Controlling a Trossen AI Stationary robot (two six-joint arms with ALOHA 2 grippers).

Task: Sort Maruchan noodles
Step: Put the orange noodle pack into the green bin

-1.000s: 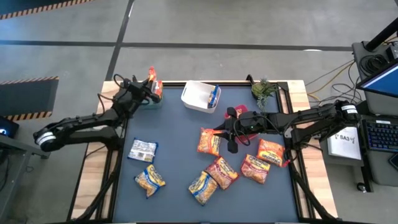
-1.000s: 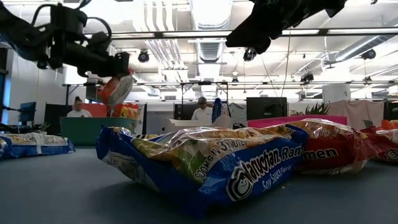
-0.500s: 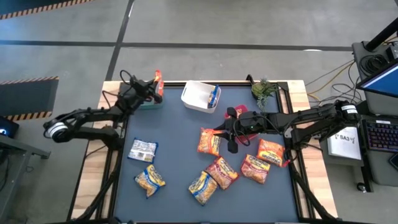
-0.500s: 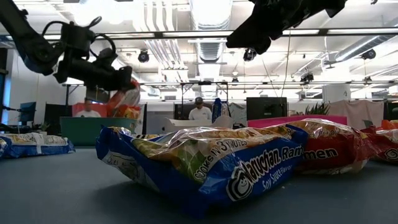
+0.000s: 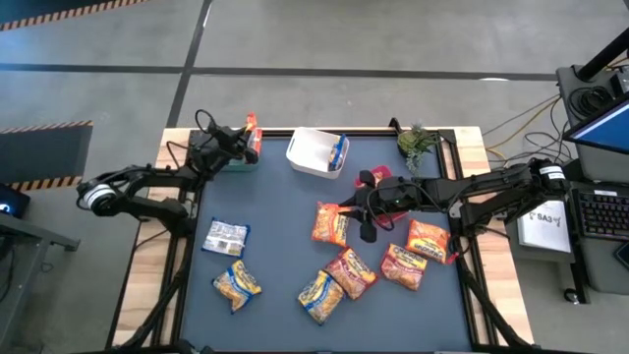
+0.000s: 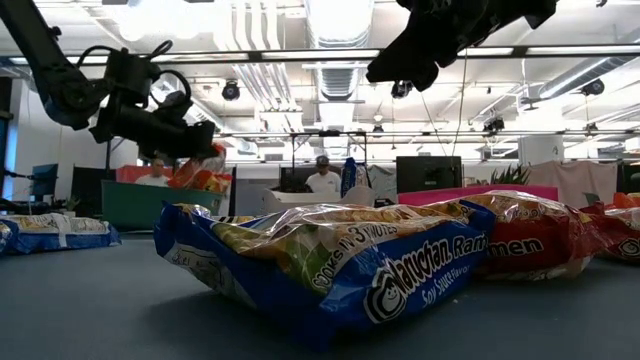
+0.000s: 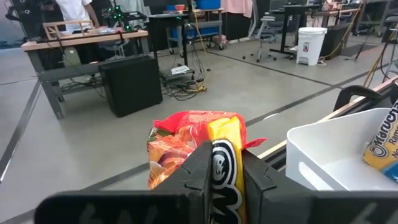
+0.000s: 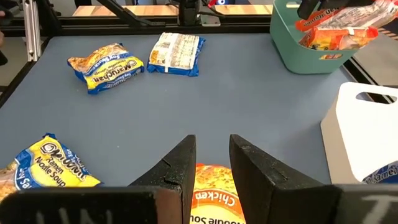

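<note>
An orange packet (image 5: 252, 138) is pinched by the left tool (image 5: 243, 144) above the green bin (image 8: 309, 46) at the worktop's (image 5: 275, 236) far left corner. A blue packet (image 5: 338, 149) stands in the white bin (image 5: 313, 155). The right tool (image 5: 346, 211), fingers parted slightly and holding nothing, is poised over an orange chicken packet (image 5: 330, 224). The other Maruchan noodles (image 5: 344, 272) are scattered across the worktop.

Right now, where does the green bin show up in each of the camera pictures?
High view: green bin at the table's far left corner, under the left gripper.
Low view: at left, behind the left gripper.
Left wrist view: not visible.
Right wrist view: upper right.
Shared landmark: the white bin beside it.
</note>
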